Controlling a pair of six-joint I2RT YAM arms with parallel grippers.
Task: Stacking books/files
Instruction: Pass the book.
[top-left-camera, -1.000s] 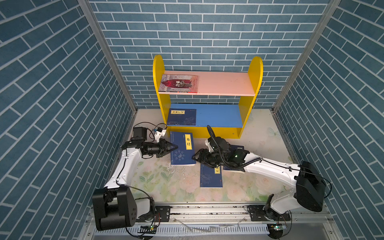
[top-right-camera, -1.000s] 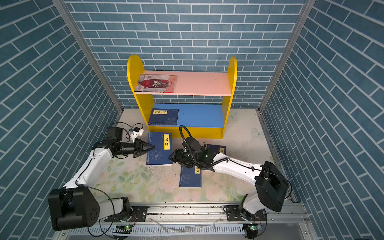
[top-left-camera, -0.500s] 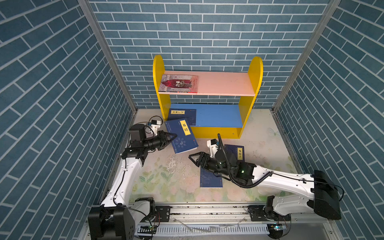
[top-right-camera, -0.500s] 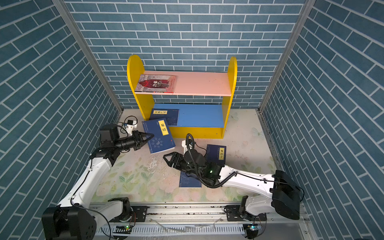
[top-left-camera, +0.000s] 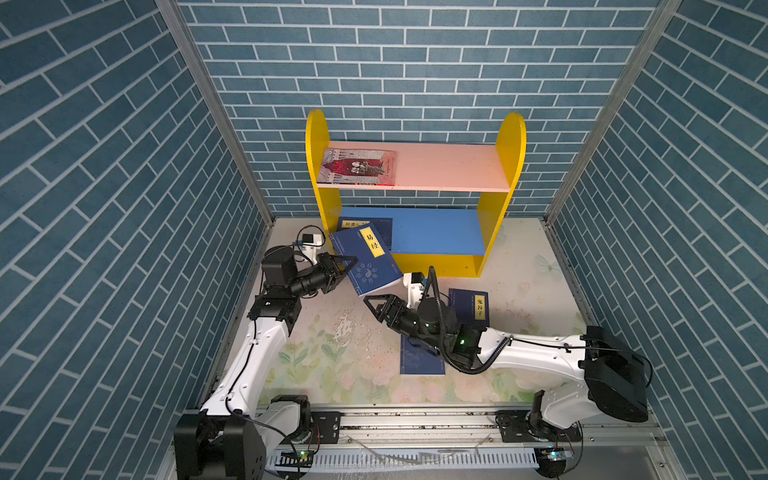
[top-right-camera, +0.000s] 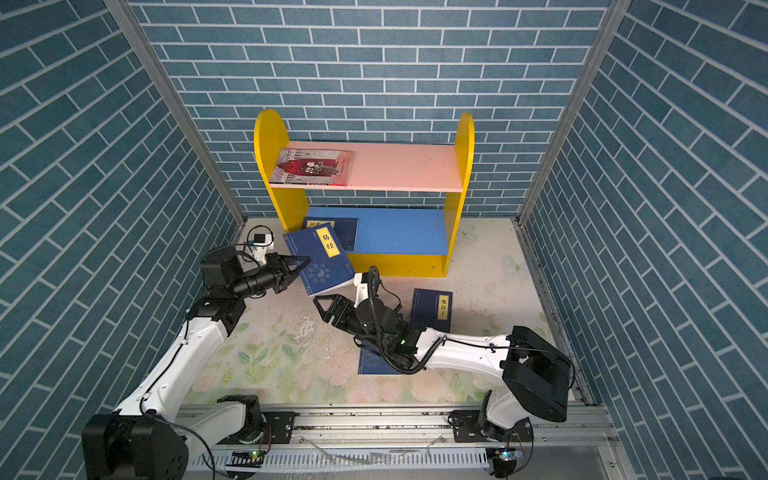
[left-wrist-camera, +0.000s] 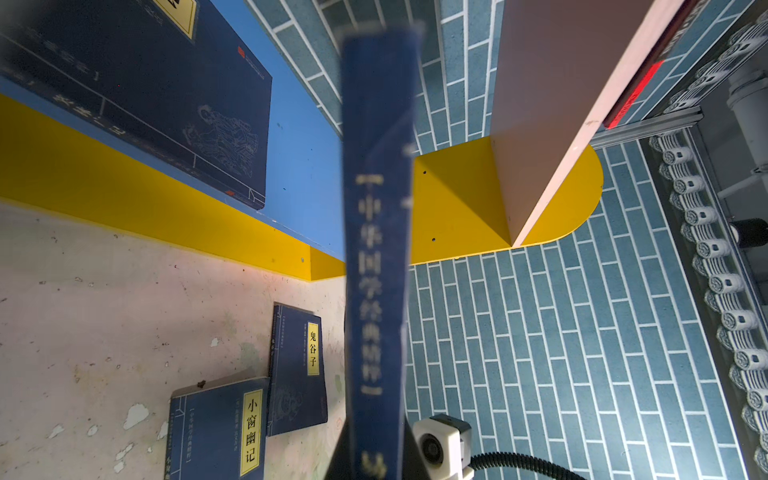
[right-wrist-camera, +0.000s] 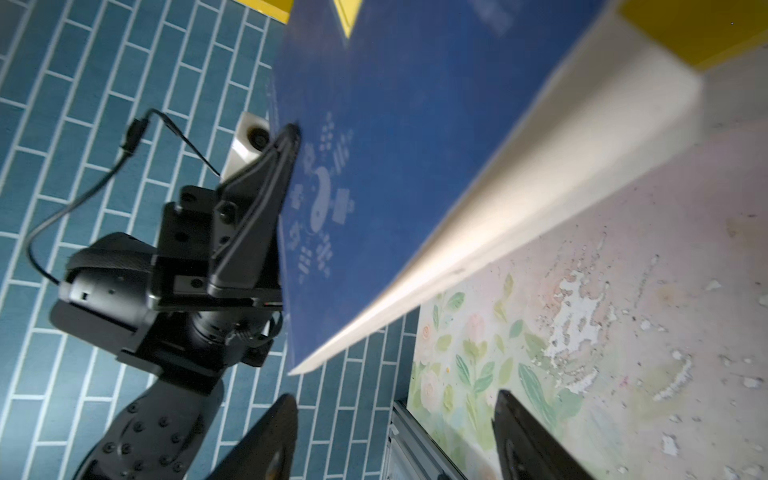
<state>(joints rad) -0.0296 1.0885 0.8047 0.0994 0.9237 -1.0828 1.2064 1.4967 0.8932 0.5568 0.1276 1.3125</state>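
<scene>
Two books (top-left-camera: 359, 167) are shelved, a third book (top-left-camera: 368, 259) is pinched in the left gripper (top-left-camera: 353, 261), two others (top-left-camera: 471, 305) are unplaced; the right gripper (top-left-camera: 371, 306) is spread empty.

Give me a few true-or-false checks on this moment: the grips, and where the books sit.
1. The left gripper holds a navy book off the table. True.
2. The right gripper grips a book. False: its fingers are open and empty.
3. The red book lies on the table. False: it lies on the pink shelf.
4. Two other navy books lie on the table. True.
</scene>
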